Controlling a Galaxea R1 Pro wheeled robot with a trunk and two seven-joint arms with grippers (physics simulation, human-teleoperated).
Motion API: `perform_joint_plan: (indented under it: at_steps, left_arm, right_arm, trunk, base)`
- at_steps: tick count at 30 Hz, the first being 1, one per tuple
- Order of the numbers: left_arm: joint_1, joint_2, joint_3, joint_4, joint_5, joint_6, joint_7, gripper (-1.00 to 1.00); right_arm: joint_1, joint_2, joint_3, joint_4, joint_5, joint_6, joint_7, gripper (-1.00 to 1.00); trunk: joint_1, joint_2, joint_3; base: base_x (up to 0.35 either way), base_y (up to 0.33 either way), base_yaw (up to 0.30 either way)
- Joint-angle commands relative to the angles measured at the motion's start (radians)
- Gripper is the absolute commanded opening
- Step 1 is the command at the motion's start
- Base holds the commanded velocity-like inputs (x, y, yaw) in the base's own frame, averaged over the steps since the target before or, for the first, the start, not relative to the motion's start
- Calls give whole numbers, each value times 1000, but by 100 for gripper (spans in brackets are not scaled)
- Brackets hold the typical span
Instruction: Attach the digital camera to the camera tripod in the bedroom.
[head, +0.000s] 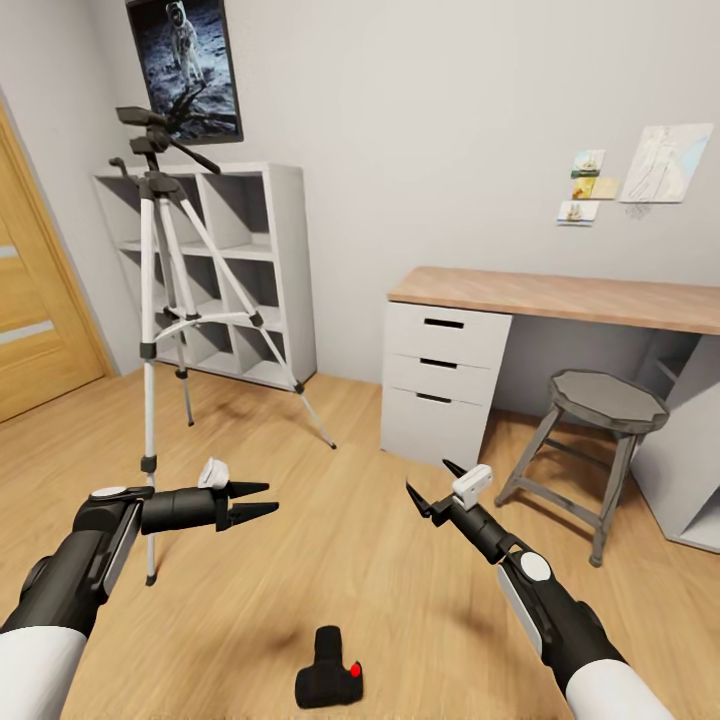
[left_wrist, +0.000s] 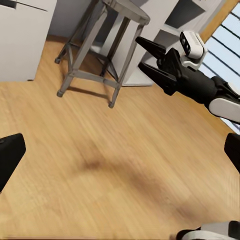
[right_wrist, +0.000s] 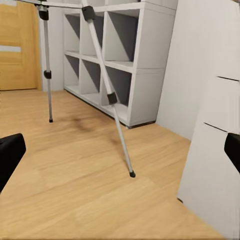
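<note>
Digital camera (head: 328, 682) lies on the floor between both empty, parted grippers, left gripper (head: 262, 500), right gripper (head: 432, 489).

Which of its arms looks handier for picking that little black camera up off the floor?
Probably right, narrowly: the digital camera lies on the floor between both open grippers, with its red dot toward the right gripper. The left gripper points sideways.

Stool (head: 608, 400), desk (head: 560, 295), cube shelf (head: 250, 250)
</note>
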Motion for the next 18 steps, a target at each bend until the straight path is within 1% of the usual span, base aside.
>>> perform_joint_plan:
  at_steps: [1, 18]
  left_arm:
    - [-1, 0, 0, 0, 1, 11, -3, 100]
    - [-1, -1, 2, 0, 1, 11, 0, 100]
  right_arm:
    - [-1, -1, 2, 1, -3, -3, 2, 100]
    - [-1, -1, 3, 1, -2, -3, 2, 100]
  trunk:
    - [0, -1, -5]
    - [8, -5, -71]
  base:
    - [0, 0, 0]
    - [0, 0, 0]
